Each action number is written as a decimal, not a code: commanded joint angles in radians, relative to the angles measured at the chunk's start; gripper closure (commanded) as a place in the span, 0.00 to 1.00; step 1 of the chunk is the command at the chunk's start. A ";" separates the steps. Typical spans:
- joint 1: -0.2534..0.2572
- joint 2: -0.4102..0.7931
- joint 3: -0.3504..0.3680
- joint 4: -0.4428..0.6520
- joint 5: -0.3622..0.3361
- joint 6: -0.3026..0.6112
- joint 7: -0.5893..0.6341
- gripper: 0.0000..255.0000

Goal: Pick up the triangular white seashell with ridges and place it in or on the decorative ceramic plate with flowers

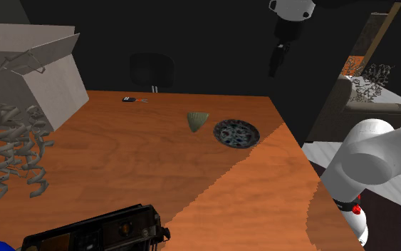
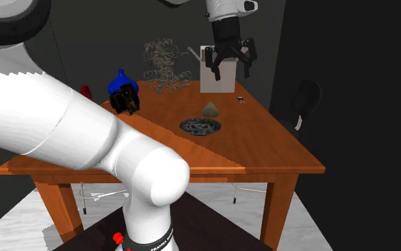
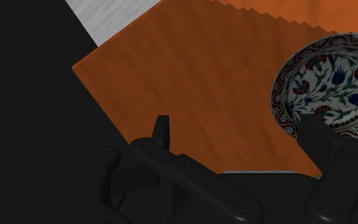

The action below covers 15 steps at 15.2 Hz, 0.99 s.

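Well above the tabletop [image 2: 263,146] the pincer [image 2: 232,69] hangs with its two black fingers [image 3: 163,130] spread wide, gripping nothing and touching nothing. From the wrist, the flowered plate [image 3: 330,83] lies on the wood below, near one fingertip, with blue and red blooms on white inside a dark rim. The ridged triangular shell [image 1: 197,120], pale grey-green, rests on the tabletop just beside the plate, on the shoulder view's left of it. Farther out sit a small black key fob [image 1: 129,99], an open cardboard box [image 1: 38,75] with a grey curly model beside it, and a black camera-like device [image 1: 99,232]. Lettering on the arm's base [image 2: 147,239] reads FRANKA.
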 commanded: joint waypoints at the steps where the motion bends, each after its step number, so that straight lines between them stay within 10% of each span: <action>1: 0.000 0.000 0.000 0.000 0.000 0.000 0.000 0.00; 15: 0.013 0.417 0.304 0.174 -0.047 0.140 0.339 0.00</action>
